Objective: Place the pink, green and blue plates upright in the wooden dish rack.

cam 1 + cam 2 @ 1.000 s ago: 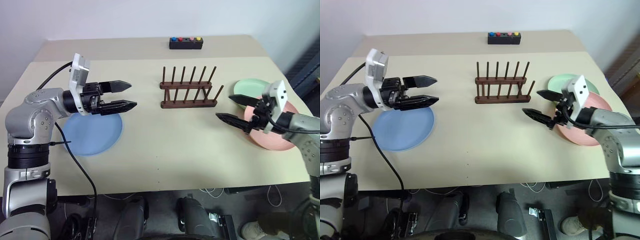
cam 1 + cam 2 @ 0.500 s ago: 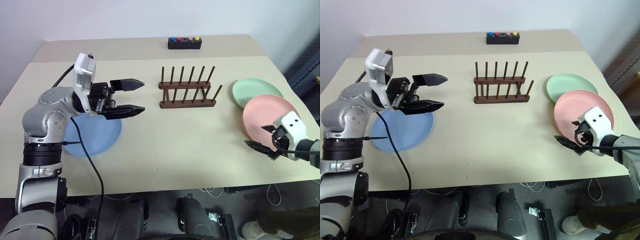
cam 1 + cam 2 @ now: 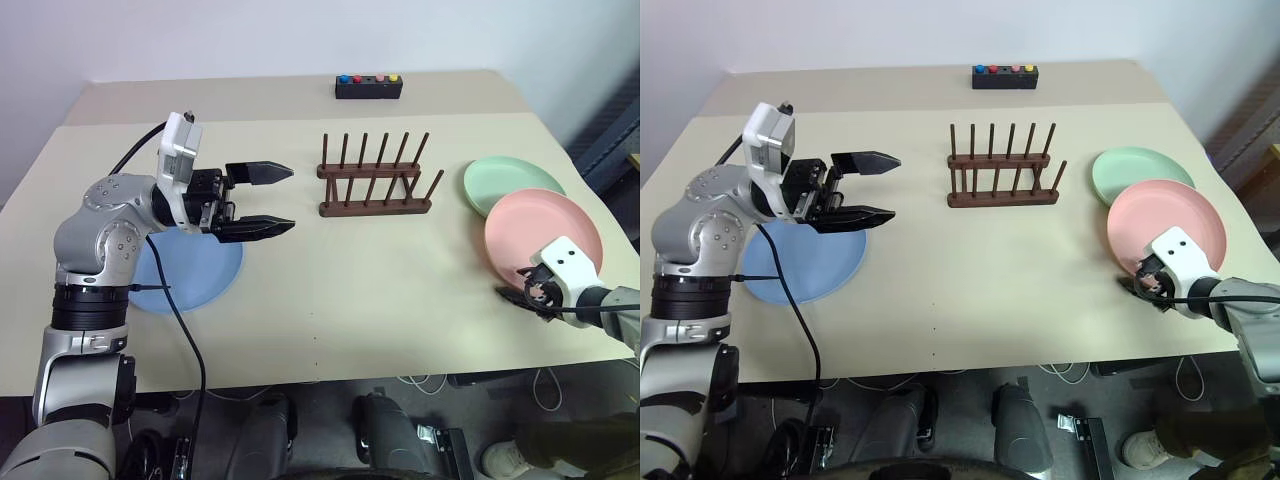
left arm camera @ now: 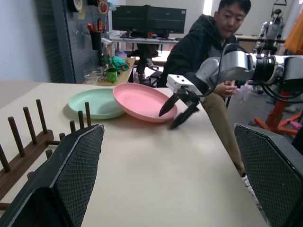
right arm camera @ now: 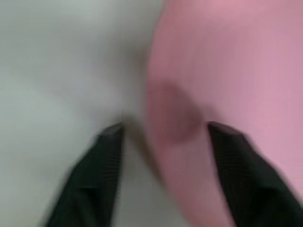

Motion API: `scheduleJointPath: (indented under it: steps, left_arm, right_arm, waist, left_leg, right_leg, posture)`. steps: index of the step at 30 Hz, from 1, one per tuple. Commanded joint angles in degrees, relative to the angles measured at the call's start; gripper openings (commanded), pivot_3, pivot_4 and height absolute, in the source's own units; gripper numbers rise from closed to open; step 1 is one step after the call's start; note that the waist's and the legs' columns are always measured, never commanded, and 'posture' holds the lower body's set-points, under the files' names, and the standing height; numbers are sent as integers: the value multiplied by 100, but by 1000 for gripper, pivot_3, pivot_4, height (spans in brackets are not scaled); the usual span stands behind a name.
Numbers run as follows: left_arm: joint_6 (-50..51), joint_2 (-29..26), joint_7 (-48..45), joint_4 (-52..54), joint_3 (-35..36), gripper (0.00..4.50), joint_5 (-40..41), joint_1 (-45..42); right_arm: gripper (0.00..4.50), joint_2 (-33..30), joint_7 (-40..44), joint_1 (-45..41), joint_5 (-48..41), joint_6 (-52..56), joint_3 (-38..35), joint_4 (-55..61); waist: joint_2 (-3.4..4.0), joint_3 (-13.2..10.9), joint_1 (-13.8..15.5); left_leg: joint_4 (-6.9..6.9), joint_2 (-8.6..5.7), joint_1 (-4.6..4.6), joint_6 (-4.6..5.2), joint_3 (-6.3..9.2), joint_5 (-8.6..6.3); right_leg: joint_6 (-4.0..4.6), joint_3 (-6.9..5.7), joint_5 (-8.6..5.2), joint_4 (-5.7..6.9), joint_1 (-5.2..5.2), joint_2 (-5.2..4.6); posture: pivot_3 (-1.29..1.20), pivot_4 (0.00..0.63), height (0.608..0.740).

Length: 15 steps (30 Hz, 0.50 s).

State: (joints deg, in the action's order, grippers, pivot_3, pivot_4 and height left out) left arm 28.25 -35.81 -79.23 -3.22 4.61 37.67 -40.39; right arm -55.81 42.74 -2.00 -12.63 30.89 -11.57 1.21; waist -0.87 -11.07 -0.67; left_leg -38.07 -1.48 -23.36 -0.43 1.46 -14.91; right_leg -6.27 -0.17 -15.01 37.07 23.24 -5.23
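Plates are lying flat on the matte beige table (image 3: 380, 290), none of them standing in the rack yet. The pink plate (image 3: 545, 232) is sitting at my right, a smooth, shallow salmon disc with a low raised rim, and its far edge is overlapping the pale mint green plate (image 3: 510, 180) of the same round shape. The light blue plate (image 3: 195, 280) is resting by itself at my left, partly under my left arm.

The wooden dish rack (image 3: 375, 190) is standing between them toward the back, dark brown, with two parallel rails each carrying a row of thin round pegs; every slot is standing bare. Behind it a small black box (image 3: 368, 86) with coloured buttons is sitting near the far edge.

My left gripper (image 3: 290, 198) is hovering above the table beside the blue plate, pointing toward the rack, its two tapered black fingers (image 4: 80, 161) spreading wide and showing their fine meshed pads, holding nothing.

My right gripper (image 4: 166, 121) is reaching down at the pink plate's near rim, its fingers parted and straddling the edge, one over the plate and one over the table. I am unable to tell whether they are touching the rim.
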Motion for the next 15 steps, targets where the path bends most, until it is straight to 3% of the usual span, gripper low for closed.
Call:
scheduleJointPath:
  steps: [1, 2, 3, 15]
  left_arm:
    - [-88, -98, 18, 184, 37, 4500, -17, -2]
    - [-78, -117, 16, 178, 42, 4500, -17, 5]
    - [-74, -133, 13, 173, 46, 4500, -16, 11]
    - [-146, -132, -7, 77, 24, 4500, -19, 52]
  right_arm:
    - [575, 37, -126, -58, 227, -71, 30, -293]
    - [101, 43, -74, -82, 197, -69, 29, -292]
    - [39, 32, -22, -98, 177, -51, 28, -282]
    - [39, -383, 496, -351, -94, 428, -453, 248]
  waist:
    - [0, 0, 5]
    - [-5, 3, 4]
    - [-9, 5, 4]
    - [-14, 8, -9]
  left_leg:
    - [0, 0, 0, 0, 0, 0]
    - [0, 0, 0, 0, 0, 0]
    - [-1, 0, 0, 0, 0, 0]
    - [-2, 2, 1, 0, 3, 0]
  right_leg:
    - [0, 0, 0, 0, 0, 0]
    - [0, 0, 0, -1, -1, -1]
    - [0, 0, 0, -1, -2, 0]
    - [0, -1, 0, 0, -3, 2]
  posture:
    - [0, 150, 740]
    - [0, 150, 740]
    - [0, 150, 740]
    - [0, 150, 740]
